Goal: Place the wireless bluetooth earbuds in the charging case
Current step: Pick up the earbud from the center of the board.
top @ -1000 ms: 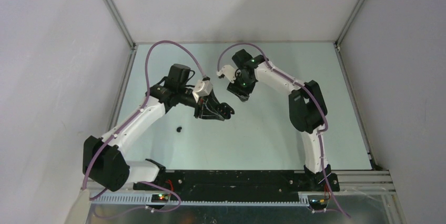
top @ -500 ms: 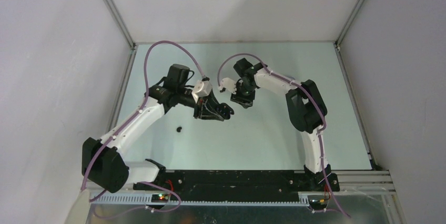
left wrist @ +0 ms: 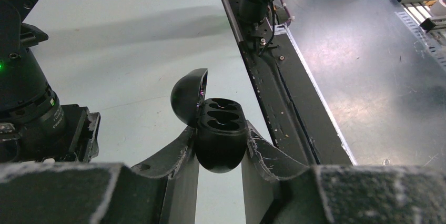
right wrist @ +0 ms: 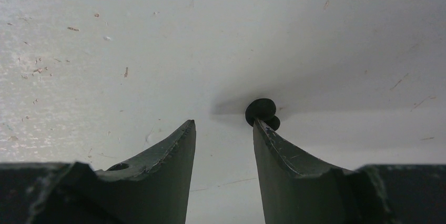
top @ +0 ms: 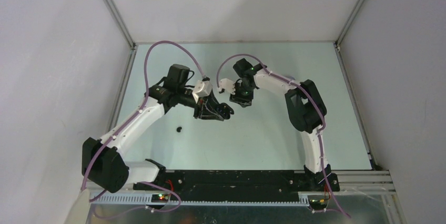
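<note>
Having just dropped to the desk (right wrist: 158, 34), my right jaws gape with a black earbud (right wrist: 261, 111) at one tip, not yet between them, while my left jaws clamp the open charging case (left wrist: 221, 129).

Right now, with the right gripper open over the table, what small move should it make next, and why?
Probably shift the right gripper slightly sideways toward the black earbud. The bud lies at one fingertip, not in the gap, so closing now would likely push it away rather than pinch it.
</note>
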Motion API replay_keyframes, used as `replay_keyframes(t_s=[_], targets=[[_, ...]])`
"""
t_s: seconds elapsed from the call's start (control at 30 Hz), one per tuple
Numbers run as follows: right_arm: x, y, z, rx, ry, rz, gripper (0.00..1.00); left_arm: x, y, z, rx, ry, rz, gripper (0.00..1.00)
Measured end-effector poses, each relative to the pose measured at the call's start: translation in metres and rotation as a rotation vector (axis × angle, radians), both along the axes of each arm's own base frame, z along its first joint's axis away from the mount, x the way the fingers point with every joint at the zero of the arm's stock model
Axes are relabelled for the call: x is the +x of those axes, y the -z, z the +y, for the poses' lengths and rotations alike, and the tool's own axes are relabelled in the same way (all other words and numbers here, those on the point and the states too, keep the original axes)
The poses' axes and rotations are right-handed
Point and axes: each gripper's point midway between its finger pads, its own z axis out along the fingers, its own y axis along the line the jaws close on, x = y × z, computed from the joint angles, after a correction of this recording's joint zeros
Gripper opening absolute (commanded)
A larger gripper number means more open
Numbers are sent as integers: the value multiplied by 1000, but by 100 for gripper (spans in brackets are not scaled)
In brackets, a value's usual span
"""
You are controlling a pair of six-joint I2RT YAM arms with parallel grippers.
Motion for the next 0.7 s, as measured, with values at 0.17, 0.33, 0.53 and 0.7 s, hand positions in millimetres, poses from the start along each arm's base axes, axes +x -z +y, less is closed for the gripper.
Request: replay_keyframes(t_s=[0.17,0.33,0.53,0.7], targets=[[-3,7,-2,-15,-12,15,49,1,1,0,4,-4,-2,0],[-4,11,-5,-28,-17,31,48,1,1,0,5,-4,-2,0],[0,11,-7,-27,-8,48,46,1,1,0,5,-5,-2,0],[5,10,-8,-22,3,65,43,1,1,0,6,-6,-2,0]])
